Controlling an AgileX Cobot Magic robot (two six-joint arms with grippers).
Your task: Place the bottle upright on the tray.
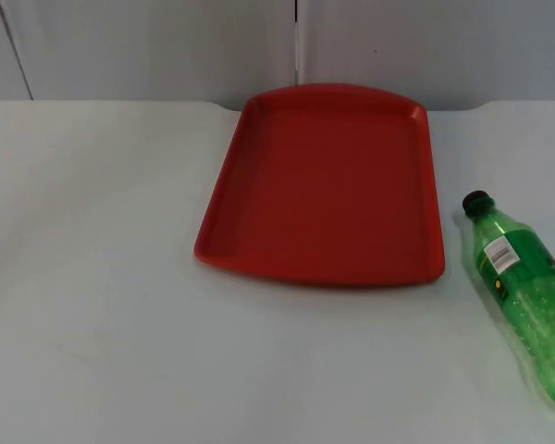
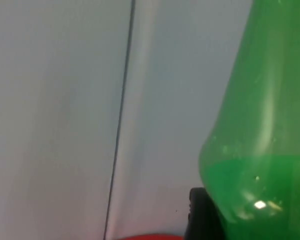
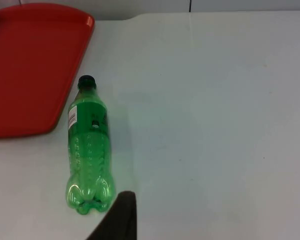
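Observation:
A green plastic bottle (image 1: 523,301) with a black cap lies on its side on the white table, just right of the red tray (image 1: 259,185), cap toward the wall. The tray holds nothing. In the right wrist view the bottle (image 3: 88,150) lies beside the tray (image 3: 30,65), and my right gripper (image 3: 121,222) hovers open well above the table, away from the bottle. In the left wrist view a green bottle body (image 2: 260,125) looms very close against my left gripper (image 2: 204,216), with a sliver of red tray (image 2: 150,237) below and the grey wall behind.
The grey partition wall (image 1: 148,46) closes the table's far edge right behind the tray. Bare white table (image 1: 92,305) spreads left of and in front of the tray. The bottle lies near the table's right side.

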